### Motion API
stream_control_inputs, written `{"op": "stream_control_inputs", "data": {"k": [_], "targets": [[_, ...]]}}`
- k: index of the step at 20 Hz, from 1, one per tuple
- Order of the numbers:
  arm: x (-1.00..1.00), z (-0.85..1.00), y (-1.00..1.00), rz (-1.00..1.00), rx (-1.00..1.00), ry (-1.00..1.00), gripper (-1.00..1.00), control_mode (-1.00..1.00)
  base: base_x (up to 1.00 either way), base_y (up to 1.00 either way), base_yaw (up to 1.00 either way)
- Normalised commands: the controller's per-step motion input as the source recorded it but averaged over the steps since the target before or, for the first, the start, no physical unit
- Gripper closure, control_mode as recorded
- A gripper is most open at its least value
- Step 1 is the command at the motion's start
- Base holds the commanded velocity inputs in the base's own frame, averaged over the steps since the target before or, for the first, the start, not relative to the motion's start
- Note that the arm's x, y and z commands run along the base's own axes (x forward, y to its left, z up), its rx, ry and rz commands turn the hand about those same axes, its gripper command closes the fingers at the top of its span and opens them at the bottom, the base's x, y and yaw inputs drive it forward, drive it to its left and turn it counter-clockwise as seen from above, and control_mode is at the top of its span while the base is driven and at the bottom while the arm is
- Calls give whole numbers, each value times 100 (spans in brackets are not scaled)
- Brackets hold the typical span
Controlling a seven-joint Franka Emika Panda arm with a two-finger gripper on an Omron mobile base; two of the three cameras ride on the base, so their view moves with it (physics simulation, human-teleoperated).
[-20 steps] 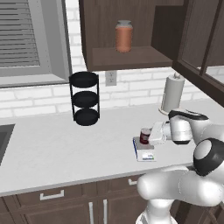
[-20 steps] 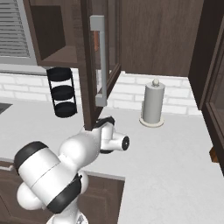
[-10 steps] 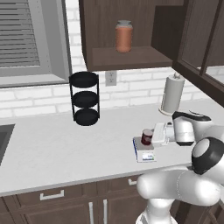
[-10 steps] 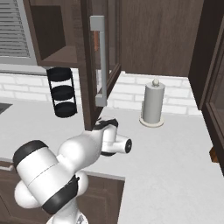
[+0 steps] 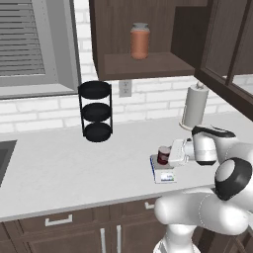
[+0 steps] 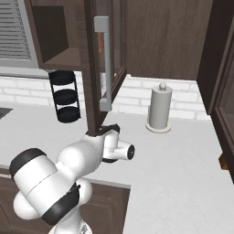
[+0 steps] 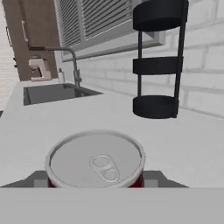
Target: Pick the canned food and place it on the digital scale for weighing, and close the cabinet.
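The canned food [image 5: 163, 154], a short dark red can with a silvery top, stands upright on the digital scale [image 5: 163, 175] near the counter's front edge. My gripper [image 5: 169, 156] reaches in level from the right and is shut on the can. In the hand view the can's lid [image 7: 95, 159] lies just ahead, with a grey finger [image 7: 40, 180] pressed to each side. The cabinet [image 5: 143, 66] on the wall above stands open. Its glass door [image 6: 103, 55] with the long silver handle swings out toward me.
An orange-brown jar [image 5: 140, 40] stands on the open cabinet shelf. A black three-tier rack [image 5: 95, 111] and a paper towel roll [image 5: 194, 105] stand against the brick wall. A sink [image 7: 52, 92] with a faucet lies far to the left.
The can has stayed on the scale with the gripper around it. The hand and forearm have shifted only slightly to the left.
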Motion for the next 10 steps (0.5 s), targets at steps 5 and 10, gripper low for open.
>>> {"op": "stream_control_inputs", "data": {"k": [5,10], "targets": [[0,-1,0,0,0,0,-100,-100,0,0,0],[-2,0,0,0,0,0,-100,-100,0,0,0]]}}
